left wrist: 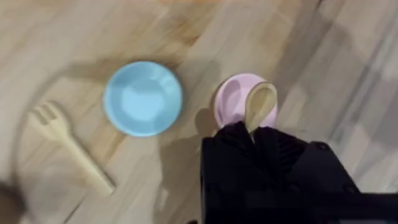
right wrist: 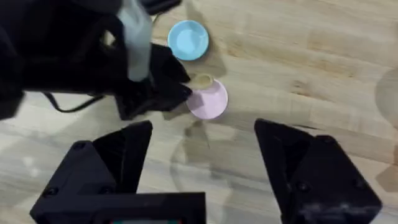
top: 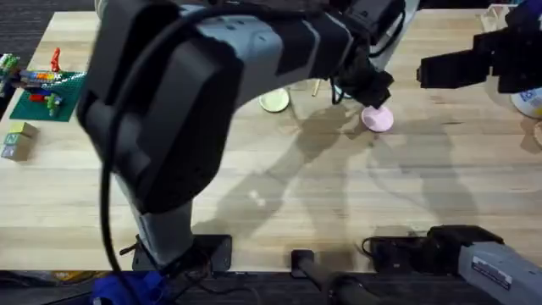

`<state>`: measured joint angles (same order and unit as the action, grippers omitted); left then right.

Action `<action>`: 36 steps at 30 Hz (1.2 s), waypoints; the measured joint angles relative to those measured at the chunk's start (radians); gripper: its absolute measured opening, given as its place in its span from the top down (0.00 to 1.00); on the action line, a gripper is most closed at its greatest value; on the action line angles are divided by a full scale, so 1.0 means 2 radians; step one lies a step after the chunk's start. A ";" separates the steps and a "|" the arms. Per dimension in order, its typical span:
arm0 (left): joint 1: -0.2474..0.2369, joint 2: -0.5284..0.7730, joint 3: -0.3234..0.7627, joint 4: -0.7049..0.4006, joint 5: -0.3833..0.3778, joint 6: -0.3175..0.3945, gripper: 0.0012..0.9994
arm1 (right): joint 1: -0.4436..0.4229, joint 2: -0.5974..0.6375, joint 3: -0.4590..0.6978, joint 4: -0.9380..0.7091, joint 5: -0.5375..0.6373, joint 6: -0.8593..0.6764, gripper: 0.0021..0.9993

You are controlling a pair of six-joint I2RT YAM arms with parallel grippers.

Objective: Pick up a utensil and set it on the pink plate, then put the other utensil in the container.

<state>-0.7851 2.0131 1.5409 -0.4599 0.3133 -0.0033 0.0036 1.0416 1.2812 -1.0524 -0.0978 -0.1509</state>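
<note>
My left gripper (left wrist: 252, 130) is shut on the handle of the small wooden spoon (left wrist: 261, 102). The spoon's head hangs over the edge of the pink plate (left wrist: 230, 99). From above, that gripper (top: 368, 89) sits just behind the pink plate (top: 378, 119). The wooden fork (left wrist: 68, 146) lies flat on the table beyond a light blue plate (left wrist: 143, 98). My right gripper (right wrist: 202, 134) is open and empty, held off to the side of the pink plate (right wrist: 211, 102), facing the left gripper (right wrist: 177, 93). The container is out of view.
A pale yellow-green plate (top: 274, 102) lies left of the pink one. Toy bricks on a green base (top: 47, 89) and wooden blocks (top: 17, 140) sit at the far left. A white and blue object (top: 529, 102) is at the right edge.
</note>
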 joint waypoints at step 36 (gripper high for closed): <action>-0.024 0.054 0.003 0.058 0.013 -0.042 0.96 | 0.000 0.000 0.000 0.000 0.000 -0.002 0.00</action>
<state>-0.8337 2.1214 1.5475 -0.3431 0.3397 -0.0879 0.0036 1.0416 1.2812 -1.0523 -0.0978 -0.1540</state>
